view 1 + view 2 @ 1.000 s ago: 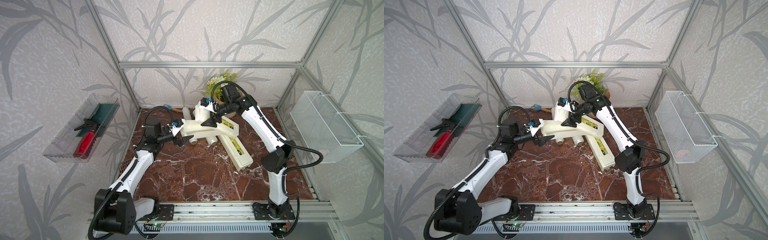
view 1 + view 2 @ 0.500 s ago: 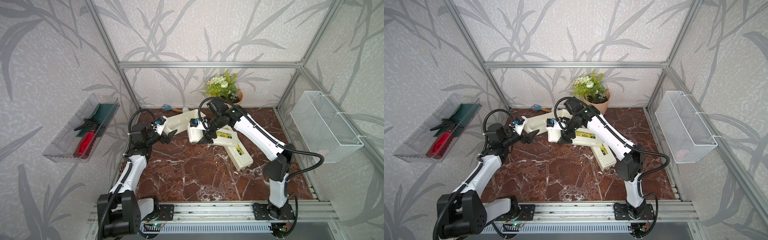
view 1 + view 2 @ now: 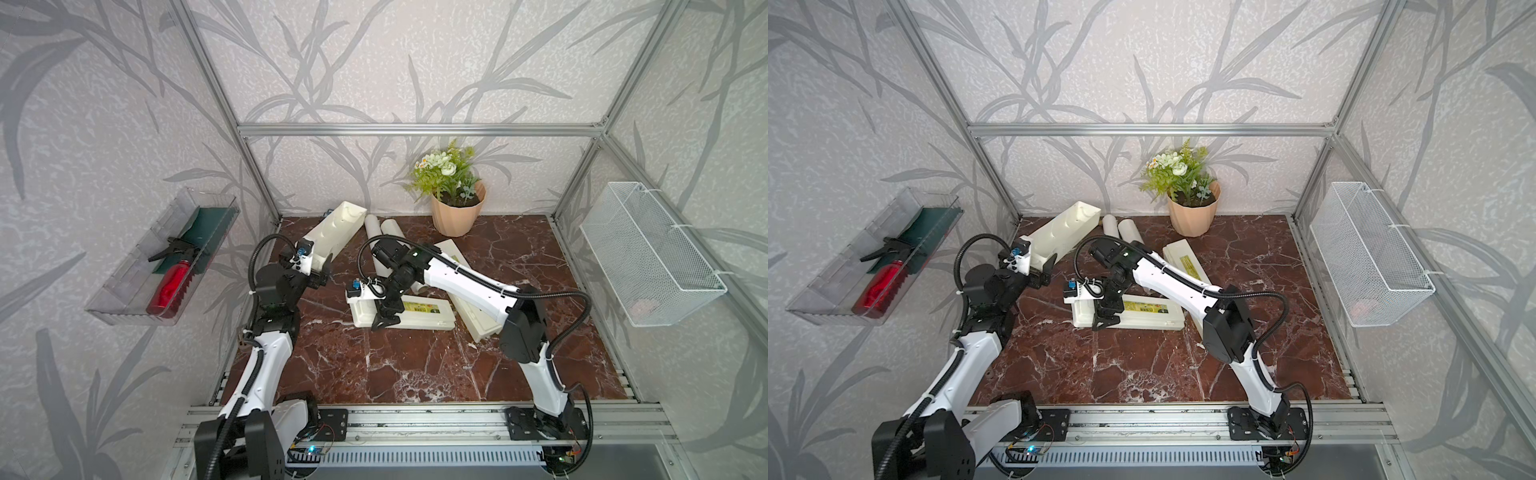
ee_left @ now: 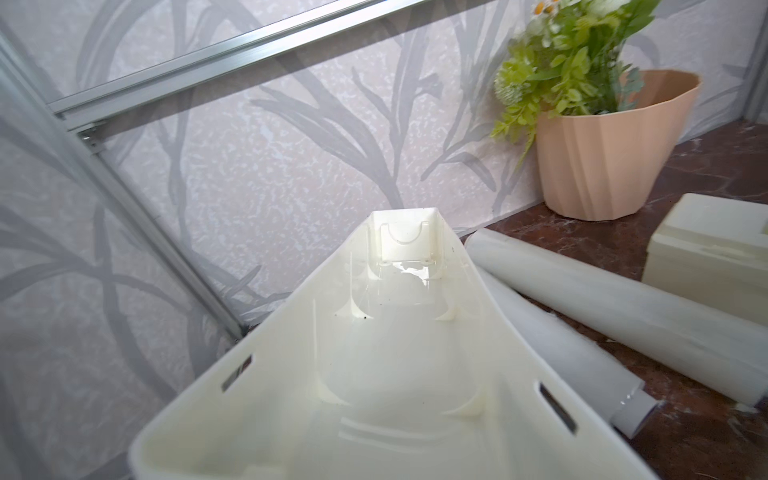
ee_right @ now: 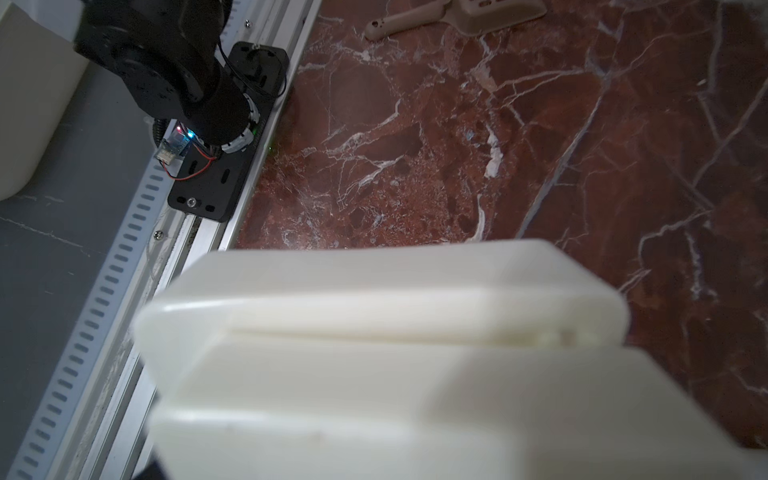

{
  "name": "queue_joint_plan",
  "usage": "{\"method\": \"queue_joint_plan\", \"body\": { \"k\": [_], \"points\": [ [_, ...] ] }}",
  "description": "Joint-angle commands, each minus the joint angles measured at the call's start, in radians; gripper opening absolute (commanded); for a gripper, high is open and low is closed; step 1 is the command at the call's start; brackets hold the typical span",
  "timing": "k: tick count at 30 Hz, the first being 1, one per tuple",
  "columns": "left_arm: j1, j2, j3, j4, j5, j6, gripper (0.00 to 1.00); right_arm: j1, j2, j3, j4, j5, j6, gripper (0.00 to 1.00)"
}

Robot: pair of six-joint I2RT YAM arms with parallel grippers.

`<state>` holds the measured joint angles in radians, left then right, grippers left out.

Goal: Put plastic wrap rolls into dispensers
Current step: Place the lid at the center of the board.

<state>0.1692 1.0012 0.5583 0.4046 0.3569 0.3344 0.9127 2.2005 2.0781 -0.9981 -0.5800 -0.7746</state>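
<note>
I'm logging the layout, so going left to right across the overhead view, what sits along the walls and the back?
Clear wall tray → open box → two white rolls → flower pot → wire basket.

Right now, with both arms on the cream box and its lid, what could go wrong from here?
1. The left gripper holds the open box by one end, tilted up; it may slip or land on the two rolls beside it.
2. The right gripper clamps the labelled lid; both grippers are full, so neither can take a roll.
3. The right arm crosses low over the second labelled dispenser and might drag it.
</note>
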Motion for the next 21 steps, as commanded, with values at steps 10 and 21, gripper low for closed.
{"method": "queue_joint_plan", "body": {
  "k": [10,21],
  "points": [
    [-0.215,-0.002,-0.084,-0.005,-0.474,-0.026,0.00,0.006,0.112,-0.130,0.107,0.014,0.077,0.32],
    [-0.350,-0.022,-0.190,-0.094,-0.677,-0.264,0.00,0.001,0.017,-0.341,0.300,0.017,0.179,0.95]
  ]
}}
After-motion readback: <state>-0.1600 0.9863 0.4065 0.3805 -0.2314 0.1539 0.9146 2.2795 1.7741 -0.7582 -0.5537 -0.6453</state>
